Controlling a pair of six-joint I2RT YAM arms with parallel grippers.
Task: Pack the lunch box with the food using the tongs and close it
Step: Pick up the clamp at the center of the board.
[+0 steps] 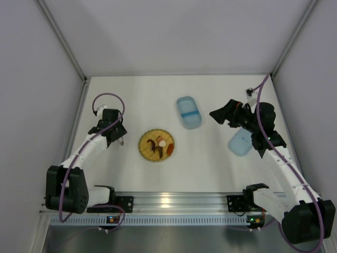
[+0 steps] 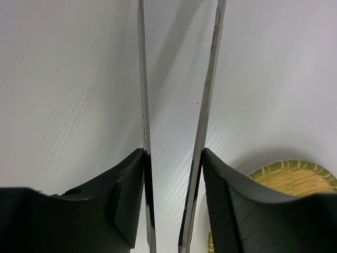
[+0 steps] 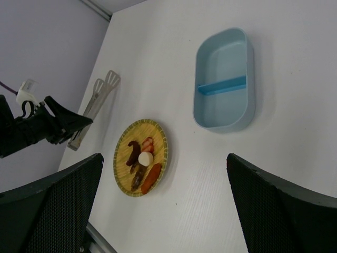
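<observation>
The light-blue oval lunch box stands open and empty, its divider across the middle. Its lid lies to the right, partly under my right arm. The food, brown, red, orange and white pieces, lies on a round woven yellow plate. The tongs are held above the table, left of the plate. My left gripper is shut on them, one finger against each arm. My right gripper hangs open and empty, right of the box.
Grey walls close in the white table on the left, back and right. The aluminium rail with both arm bases runs along the near edge. The plate's rim shows just right of my left fingers.
</observation>
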